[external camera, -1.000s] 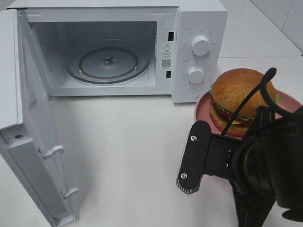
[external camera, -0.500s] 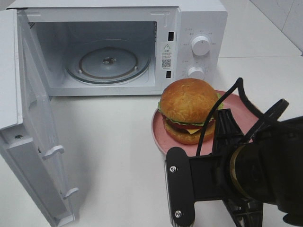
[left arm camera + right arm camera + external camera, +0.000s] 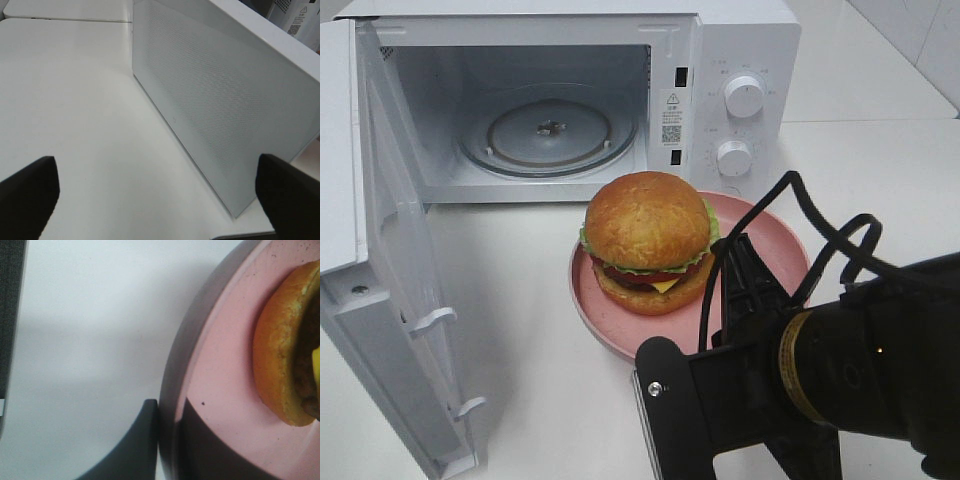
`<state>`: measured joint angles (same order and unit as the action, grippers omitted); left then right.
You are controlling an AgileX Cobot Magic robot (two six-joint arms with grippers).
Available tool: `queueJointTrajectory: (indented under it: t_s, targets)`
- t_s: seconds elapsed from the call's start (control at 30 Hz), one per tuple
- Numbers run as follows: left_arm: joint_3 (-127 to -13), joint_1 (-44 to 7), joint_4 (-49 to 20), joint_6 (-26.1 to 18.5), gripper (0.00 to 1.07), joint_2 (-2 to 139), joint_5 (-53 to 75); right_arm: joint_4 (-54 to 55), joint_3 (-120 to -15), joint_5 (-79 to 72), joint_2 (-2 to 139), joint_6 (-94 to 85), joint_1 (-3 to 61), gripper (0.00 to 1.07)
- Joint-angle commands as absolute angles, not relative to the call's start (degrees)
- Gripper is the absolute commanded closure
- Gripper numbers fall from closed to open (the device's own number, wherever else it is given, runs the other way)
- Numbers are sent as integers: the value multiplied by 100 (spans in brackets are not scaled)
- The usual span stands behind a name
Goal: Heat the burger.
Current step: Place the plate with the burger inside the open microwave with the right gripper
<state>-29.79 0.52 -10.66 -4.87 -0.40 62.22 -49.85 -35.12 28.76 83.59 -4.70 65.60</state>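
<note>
The burger [image 3: 647, 240] sits on a pink plate [image 3: 610, 325], in front of the open microwave [image 3: 740, 40] and to the right of its cavity. My right gripper [image 3: 167, 440] is shut on the plate's near rim, one finger outside it and one on its inner face. The burger's bun edge [image 3: 275, 355] shows in the right wrist view. In the exterior view the right arm [image 3: 840, 370] hides that grip. My left gripper [image 3: 160, 200] is open, empty, and faces the outer side of the microwave door [image 3: 215, 100].
The microwave door [image 3: 390, 300] stands swung out on the left. The glass turntable [image 3: 548, 132] lies bare inside the cavity. Two knobs [image 3: 744, 96] are on the right panel. White tabletop [image 3: 540, 300] lies between the door and the plate.
The plate with the burger has moved left and nearer, from beside the control panel to in front of the cavity's right edge, with the right arm following it. The left gripper has not changed.
</note>
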Motion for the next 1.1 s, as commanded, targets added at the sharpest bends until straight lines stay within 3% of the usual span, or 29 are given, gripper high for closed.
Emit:
queueJointTrajectory:
  t_s: [0.03,0.43,0.6,1.07,1.1]
  targets:
    - [-2962,29,-1066,-481,7,-138,6148,-5592,-3547,2687,8296,-619,6549,107]
    - [-2962,29,-1066,-481,7,-138,6148,-5598,-3547,1558,8296,-1811,5592,107]
    - [-2962,29,-1066,-481,7,-138,6148,-5025,-3547,1169,8296,-2744,5208,107]
    - [-2962,29,-1066,-481,7,-138,6148,-1604,-3547,722,8296,-7128,4309,107]
    - [-2962,29,-1066,-481,7,-138,6148,-940,-3547,642,8296,-7701,4183,107]
